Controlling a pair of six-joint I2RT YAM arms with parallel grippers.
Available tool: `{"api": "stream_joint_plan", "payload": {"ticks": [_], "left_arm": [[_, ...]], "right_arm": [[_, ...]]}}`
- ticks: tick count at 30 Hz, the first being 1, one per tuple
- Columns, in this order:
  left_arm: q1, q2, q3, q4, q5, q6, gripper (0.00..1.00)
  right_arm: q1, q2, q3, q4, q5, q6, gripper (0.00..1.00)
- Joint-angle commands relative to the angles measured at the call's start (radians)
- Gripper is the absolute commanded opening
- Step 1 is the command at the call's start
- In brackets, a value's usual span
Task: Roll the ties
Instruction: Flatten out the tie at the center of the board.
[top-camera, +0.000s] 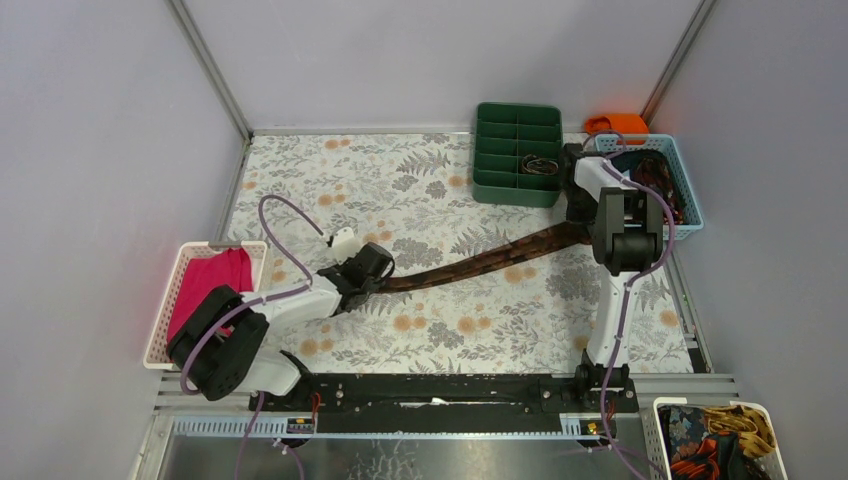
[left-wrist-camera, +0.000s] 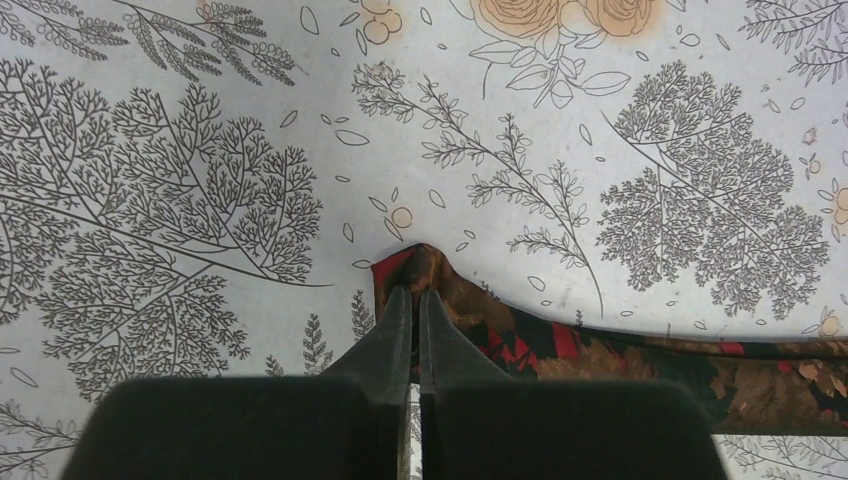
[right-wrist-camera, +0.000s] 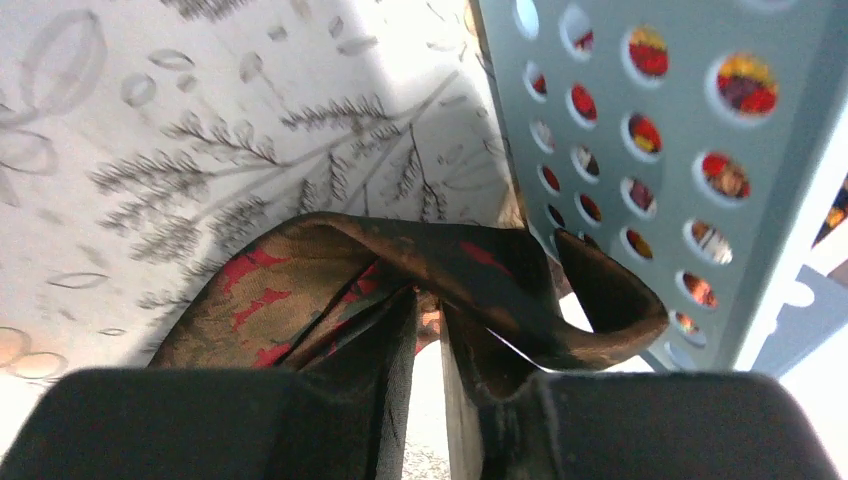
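A brown and dark red-black patterned tie (top-camera: 470, 266) lies stretched across the floral table between my two grippers. My left gripper (top-camera: 372, 268) is shut on the tie's narrow left end; in the left wrist view the fingertips (left-wrist-camera: 415, 292) pinch the folded tip of the tie (left-wrist-camera: 560, 350) against the table. My right gripper (top-camera: 578, 222) is slightly open around the tie's other end next to the blue basket; in the right wrist view the tie (right-wrist-camera: 330, 270) drapes and loops over the fingers (right-wrist-camera: 425, 300). More ties fill the blue basket (top-camera: 685, 185).
A green divided tray (top-camera: 517, 152) stands at the back. An orange cloth (top-camera: 620, 123) lies behind the blue basket. A white basket (top-camera: 175, 290) at the left holds a magenta cloth (top-camera: 210, 285). Another white basket (top-camera: 720, 440) with patterned fabric sits at the near right.
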Motion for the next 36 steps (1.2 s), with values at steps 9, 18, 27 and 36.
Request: {"api": "stream_joint_plan", "payload": {"ticks": [9, 18, 27, 36], "left_arm": [[-0.081, 0.074, -0.044, -0.065, 0.057, -0.106, 0.0], [-0.116, 0.122, -0.005, -0.108, 0.025, -0.128, 0.0], [-0.117, 0.12, -0.024, -0.125, 0.022, -0.154, 0.0], [-0.123, 0.009, -0.074, -0.168, 0.021, -0.174, 0.05]], "right_arm": [[-0.004, 0.187, 0.218, 0.147, -0.387, 0.022, 0.26], [-0.002, 0.059, 0.146, 0.225, -0.454, 0.012, 0.39], [-0.002, -0.083, 0.071, 0.226, -0.37, 0.018, 0.52], [-0.007, -0.14, -0.051, 0.27, -0.253, 0.053, 0.6]]}}
